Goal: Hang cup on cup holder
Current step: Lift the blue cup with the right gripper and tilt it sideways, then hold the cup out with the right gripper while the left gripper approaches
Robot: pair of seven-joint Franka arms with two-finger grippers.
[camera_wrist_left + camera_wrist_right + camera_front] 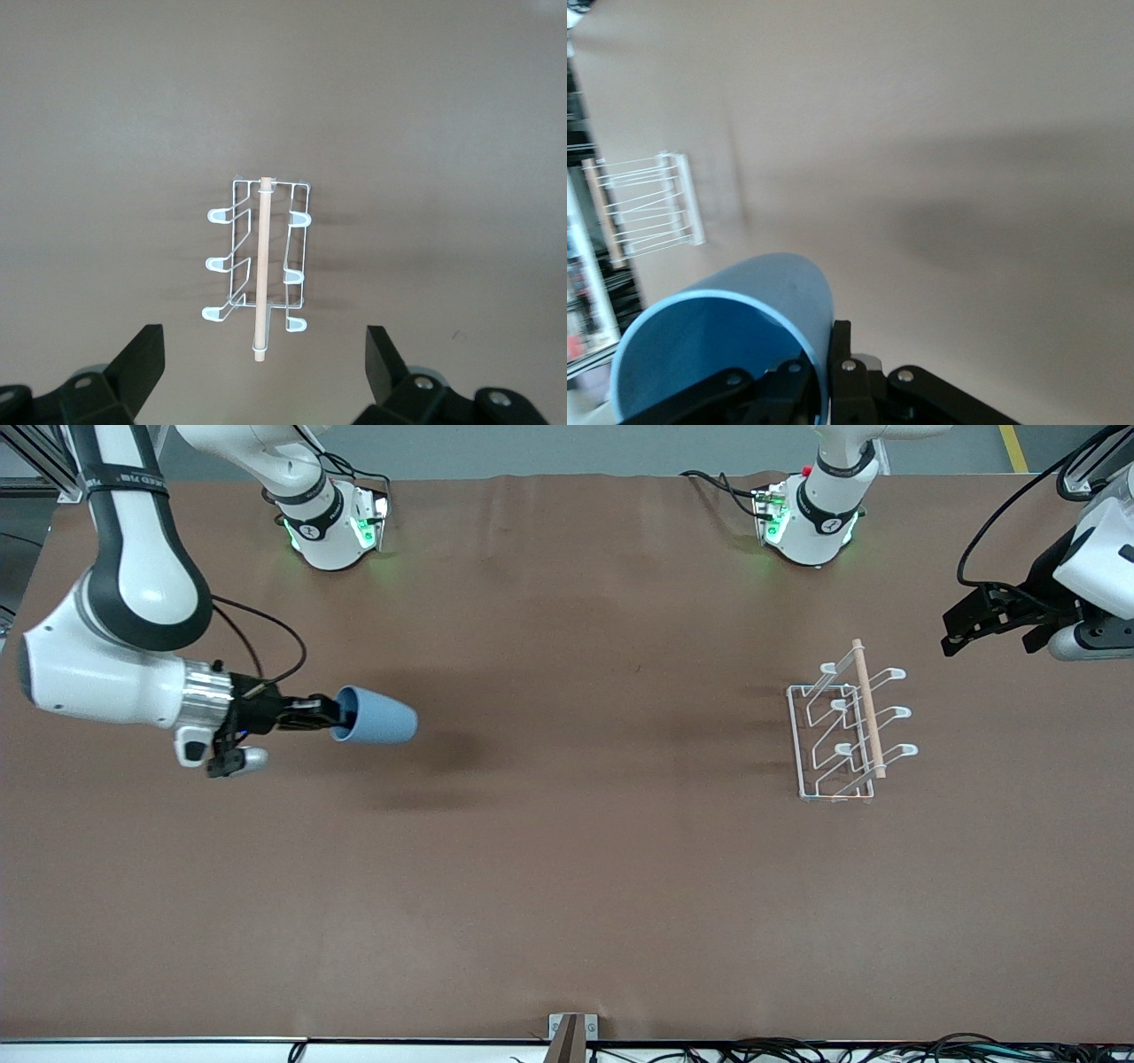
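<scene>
Your bench point(567, 886) carries one thing: the cup holder point(849, 726), a white wire rack standing toward the left arm's end, its wooden rod point(868, 708) on top. The left tool point(261, 372) waits in the air beside that rack, nearer the left arm's end, its fingers point(142, 363) spread wide with nothing between them. Your right tool point(310, 713) is up over the bench at the right arm's end, pinching the rim of the light-blue cup point(376, 716), which lies on its side, well apart from the rack.
</scene>
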